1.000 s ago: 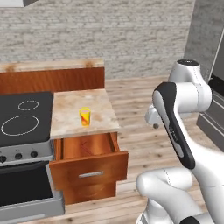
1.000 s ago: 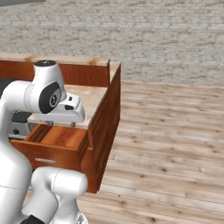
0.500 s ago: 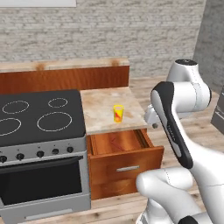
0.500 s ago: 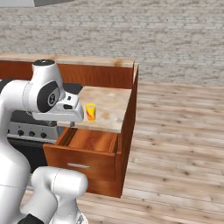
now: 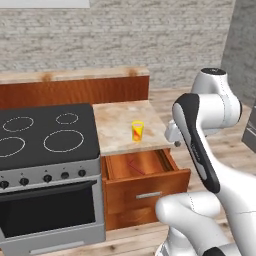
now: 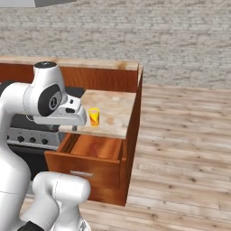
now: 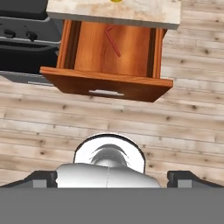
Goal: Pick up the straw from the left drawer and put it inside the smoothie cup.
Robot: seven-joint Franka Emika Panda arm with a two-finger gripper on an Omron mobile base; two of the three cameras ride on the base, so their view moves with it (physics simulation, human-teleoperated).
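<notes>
One straw lies in the open left drawer; the smoothie cup stands on the bench; the pincer hangs spread wide, empty.

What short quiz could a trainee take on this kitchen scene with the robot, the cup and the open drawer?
1. True or false: the straw already stands in the smoothie cup.
2. The left drawer is: A shut, B pulled open.
3. What sits left of the drawer?

Key: 1 false, it lies in the drawer. 2 B. 3 the stove with its oven. The gripper hangs open, holding nothing.
</notes>
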